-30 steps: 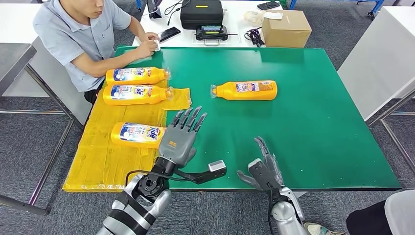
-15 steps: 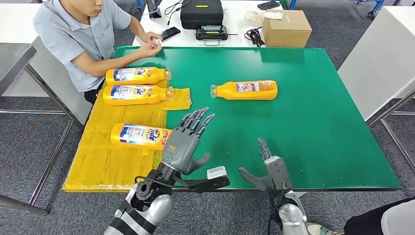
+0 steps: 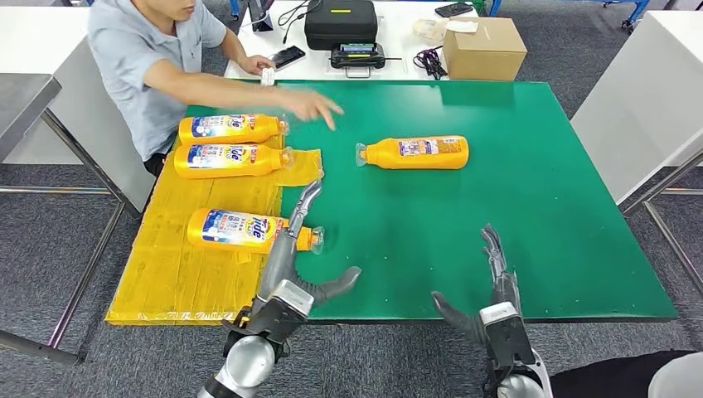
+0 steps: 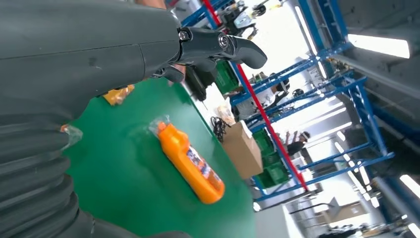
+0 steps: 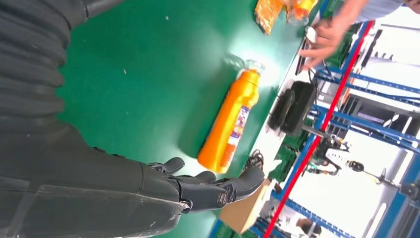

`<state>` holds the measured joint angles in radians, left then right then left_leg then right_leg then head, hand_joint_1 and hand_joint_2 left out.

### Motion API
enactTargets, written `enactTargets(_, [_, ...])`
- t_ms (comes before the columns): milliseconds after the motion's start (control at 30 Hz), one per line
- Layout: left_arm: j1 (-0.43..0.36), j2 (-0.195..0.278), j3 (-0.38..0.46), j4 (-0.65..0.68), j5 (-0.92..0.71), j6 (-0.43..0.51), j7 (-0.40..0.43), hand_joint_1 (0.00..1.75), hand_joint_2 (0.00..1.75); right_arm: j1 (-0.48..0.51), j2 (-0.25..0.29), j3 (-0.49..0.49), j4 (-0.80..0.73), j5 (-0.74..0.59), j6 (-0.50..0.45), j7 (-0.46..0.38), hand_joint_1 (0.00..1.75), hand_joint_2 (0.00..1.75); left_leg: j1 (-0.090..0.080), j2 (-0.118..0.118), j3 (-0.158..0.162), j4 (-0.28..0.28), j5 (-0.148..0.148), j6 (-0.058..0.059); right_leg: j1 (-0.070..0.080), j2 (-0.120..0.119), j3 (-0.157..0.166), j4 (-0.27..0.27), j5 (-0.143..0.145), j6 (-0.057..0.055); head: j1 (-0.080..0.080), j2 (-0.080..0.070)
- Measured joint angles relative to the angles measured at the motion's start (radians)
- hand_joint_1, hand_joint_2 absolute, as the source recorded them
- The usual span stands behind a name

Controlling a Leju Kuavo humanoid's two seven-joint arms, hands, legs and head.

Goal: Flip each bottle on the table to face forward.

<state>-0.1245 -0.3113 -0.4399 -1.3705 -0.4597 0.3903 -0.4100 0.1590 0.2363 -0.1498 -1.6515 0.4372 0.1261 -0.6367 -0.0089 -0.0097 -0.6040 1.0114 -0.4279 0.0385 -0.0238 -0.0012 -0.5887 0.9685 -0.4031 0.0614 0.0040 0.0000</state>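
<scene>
**Left fingers high above the table**

The left hand is empty, fingers straight, thumb spread, fingertips much higher than the nearest bottle. The right hand is spread wide, holding nothing; the lone orange bottle lies well beyond its fingertips on the green table.

Both arms come in high at the near edge. The left hand is turned on edge, fingers straight and stretched toward the far side, thumb sticking out to the right, nothing in it. The right hand sits further right, fingers pointing up and away, thumb splayed left, also empty. The 2 hands are well apart.
</scene>
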Motion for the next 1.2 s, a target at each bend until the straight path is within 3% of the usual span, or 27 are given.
enactTargets(67, [0.001,-0.001,0.012,-0.001,0.031,-0.001,-0.014,0.0,1.75,-0.006,0.011,-0.002,-0.008,0.007,-0.006,0.039,0.0,0.87,0.0,0.0,0.0,0.0,0.0,0.0,0.0,0.0,0.0,0.0,0.0,0.0,0.0,0.0])
enactTargets(133, [0.004,-0.003,0.029,-0.002,0.051,-0.006,-0.021,0.0,1.75,-0.021,0.026,-0.004,-0.008,0.025,-0.041,0.07,0.0,1.75,0.0,0.0,0.0,0.0,0.001,0.0,0.0,0.0,0.0,0.0,0.0,0.0,0.0,0.0])
enactTargets(333, [0.05,-0.005,0.071,-0.067,0.064,-0.123,-0.002,0.0,1.75,-0.077,0.064,0.024,-0.008,0.094,-0.104,0.171,0.0,1.75,0.0,0.0,0.0,0.0,0.001,0.0,0.0,0.0,0.0,0.001,0.0,0.0,0.0,0.0])
enactTargets(567, [0.117,-0.004,0.104,-0.148,0.072,-0.173,-0.022,0.0,1.75,-0.046,0.035,0.092,-0.009,0.032,-0.031,0.113,0.0,1.75,0.0,0.0,-0.001,0.0,0.0,0.0,0.0,0.0,0.0,0.0,0.0,0.0,0.0,0.0])
enactTargets(700, [0.127,-0.004,0.115,-0.164,0.071,-0.173,-0.026,0.0,0.0,-0.035,0.024,0.105,-0.008,0.005,-0.007,0.102,0.0,1.75,0.0,0.0,0.0,0.0,0.0,0.0,0.0,0.0,0.0,0.0,0.0,0.0,0.0,0.0])
enactTargets(933, [0.143,-0.004,0.116,-0.193,0.064,-0.152,-0.028,0.0,0.0,-0.019,0.01,0.117,0.011,0.04,0.024,0.134,0.0,1.75,0.0,0.0,0.0,0.0,0.0,0.0,0.0,0.0,0.0,0.0,0.0,0.0,0.0,0.0])
enactTargets(1133, [0.148,-0.004,0.116,-0.203,0.124,-0.175,-0.024,0.0,0.0,-0.01,-0.024,0.135,0.032,0.177,-0.059,0.159,0.0,1.75,0.0,0.0,0.0,0.0,0.0,0.0,0.0,0.0,0.0,0.0,0.0,0.0,0.0,0.0])
enactTargets(1200, [0.147,-0.004,0.116,-0.203,0.171,-0.198,-0.014,0.0,0.87,-0.012,-0.044,0.141,0.037,0.29,-0.127,0.189,0.0,1.75,0.0,0.0,0.0,0.0,0.0,0.0,0.0,0.0,0.0,0.0,0.0,0.0,0.0,0.0])
